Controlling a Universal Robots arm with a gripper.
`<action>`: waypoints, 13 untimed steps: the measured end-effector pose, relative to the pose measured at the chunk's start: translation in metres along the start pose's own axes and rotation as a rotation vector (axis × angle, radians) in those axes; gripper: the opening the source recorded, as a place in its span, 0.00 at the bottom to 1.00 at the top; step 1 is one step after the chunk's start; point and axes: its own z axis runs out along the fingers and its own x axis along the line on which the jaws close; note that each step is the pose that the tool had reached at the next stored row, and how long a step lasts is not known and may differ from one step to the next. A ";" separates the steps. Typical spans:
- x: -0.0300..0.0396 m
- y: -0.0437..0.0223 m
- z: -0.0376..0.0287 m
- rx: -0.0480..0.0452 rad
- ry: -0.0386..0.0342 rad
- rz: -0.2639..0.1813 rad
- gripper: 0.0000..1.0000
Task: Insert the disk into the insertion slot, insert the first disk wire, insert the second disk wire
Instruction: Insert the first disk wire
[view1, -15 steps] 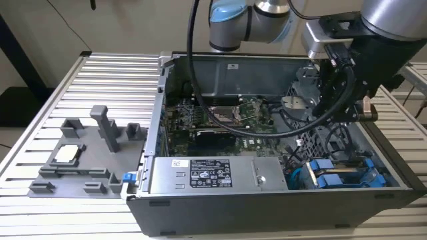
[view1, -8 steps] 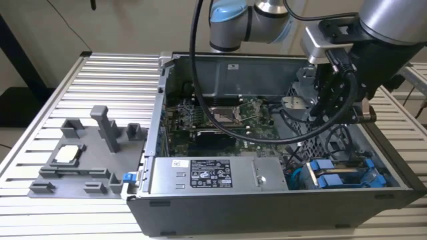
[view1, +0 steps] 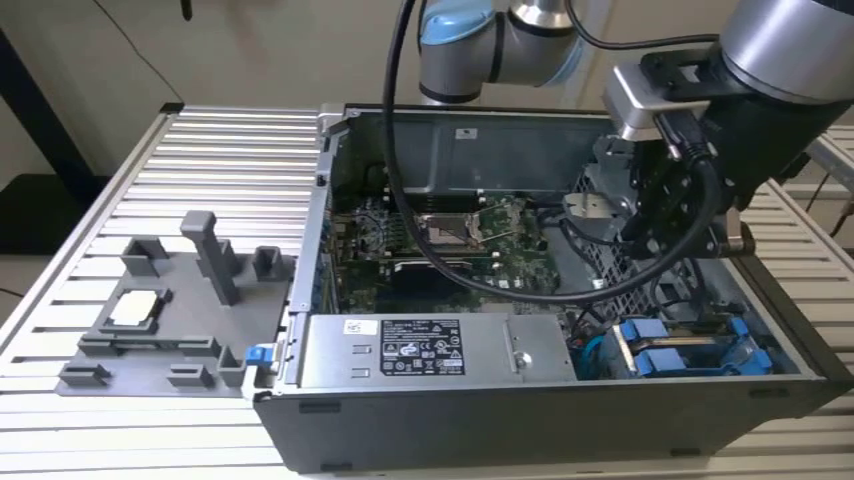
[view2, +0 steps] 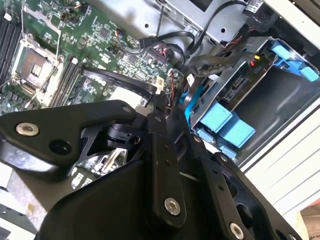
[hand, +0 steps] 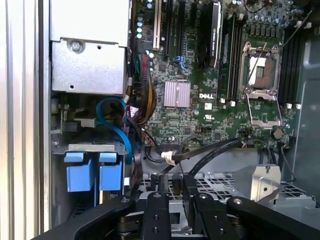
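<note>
Insertion slot (view1: 742, 352) sits in the near corner of the case, far on the exterior view's right; blue plastic runs along its edge and two blue tabs (view1: 650, 347) sit at its mouth; I cannot tell if the disk lies in it.

From the exterior view's left, first comes the ribbed metal bench (view1: 80, 200); on it lies a grey holder tray (view1: 187, 325) with posts that stand up, and a small pale chip (view1: 138, 308) rests in it. Just beside the tray stands the open computer case (view1: 534, 425); behind its near wall I see the silver power box (view1: 414, 350) with a label; past that lies the green board (view1: 454, 240). More to the right my arm (view1: 781, 60) reaches down into the case, over the grey cage with holes (hand: 220, 184).

In both wrist views my pincer (hand: 173, 178) is narrow, part open, not yet closed on any wire; a black wire's pale tag shows just past the pincer; the wire bends away over the green board. The blue tabs are near the pincer but apart from it; a blue wire (hand: 117, 127) loops between the tabs and the power box.
</note>
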 end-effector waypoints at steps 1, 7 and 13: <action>0.0003 0.0001 0.0010 -0.0005 -0.0013 -0.003 0.26; 0.0011 0.0001 0.0046 -0.0024 -0.0248 -0.020 0.26; 0.0017 0.0002 0.0077 -0.0019 -0.0629 -0.029 0.26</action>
